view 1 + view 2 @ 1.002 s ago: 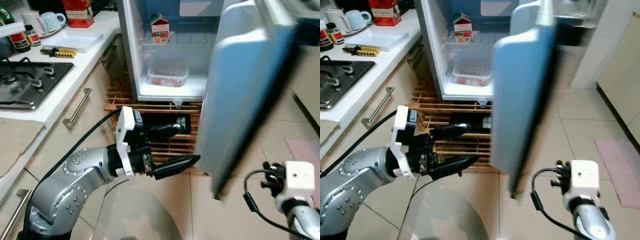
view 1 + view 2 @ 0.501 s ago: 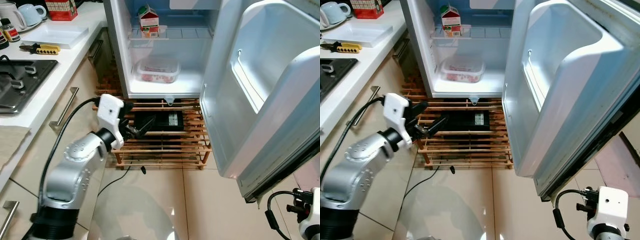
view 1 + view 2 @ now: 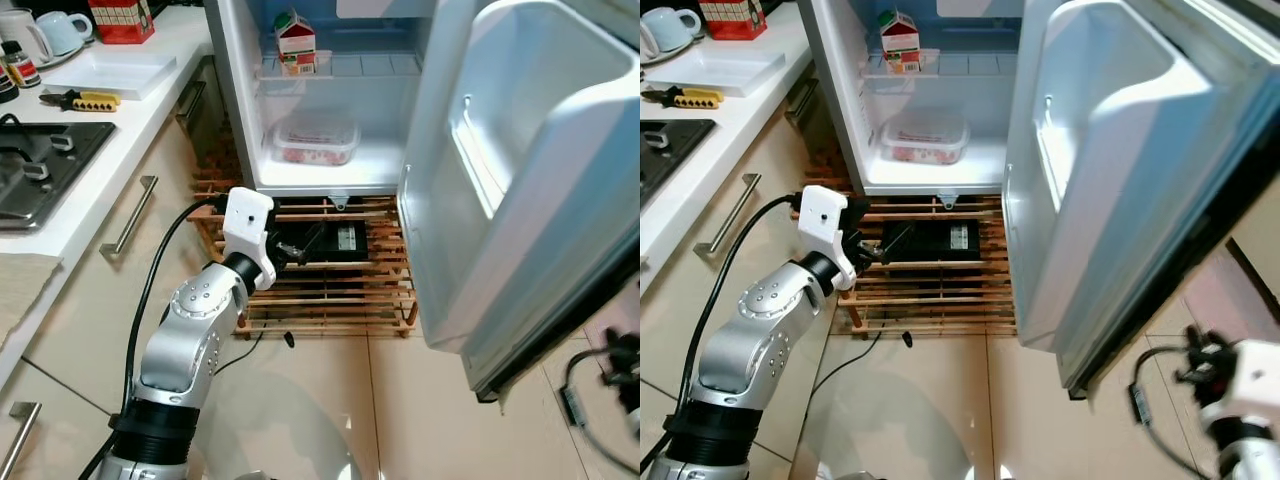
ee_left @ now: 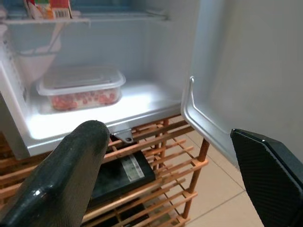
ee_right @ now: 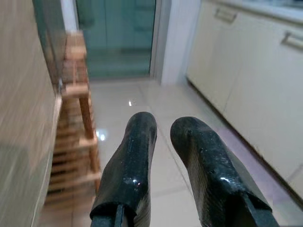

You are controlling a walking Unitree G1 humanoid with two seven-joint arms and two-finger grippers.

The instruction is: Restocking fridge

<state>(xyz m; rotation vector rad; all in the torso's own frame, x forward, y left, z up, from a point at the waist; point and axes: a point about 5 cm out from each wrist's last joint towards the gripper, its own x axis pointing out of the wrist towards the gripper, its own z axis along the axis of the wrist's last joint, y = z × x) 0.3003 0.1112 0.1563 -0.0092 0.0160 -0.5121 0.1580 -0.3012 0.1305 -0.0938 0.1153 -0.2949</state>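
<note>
The fridge (image 3: 240,120) stands open, its door (image 3: 520,200) swung wide to the right. On the upper shelf stands a small red and white carton (image 3: 296,40). A clear lidded container (image 3: 316,142) of red food rests on the fridge floor, and the left wrist view catches the same container (image 4: 80,87). My left gripper (image 4: 165,156) is open and holds nothing, reaching low towards the wooden rack (image 3: 340,290) just under the fridge. My right gripper (image 5: 165,124) is shut on nothing, down at the lower right near the door's bottom corner, where its wrist (image 3: 1240,370) is blurred.
A black box (image 3: 330,240) lies on the wooden rack. The counter (image 3: 150,120) at left carries a hob (image 3: 40,165), a white tray (image 3: 120,72), cups, a red box and a yellow-handled tool (image 3: 85,100). A cable end (image 3: 287,340) lies on the tiled floor.
The fridge door has swung from nearly edge-on to wide open. My left arm has stretched forward towards the rack. My right wrist has shifted at the lower right and is blurred.
</note>
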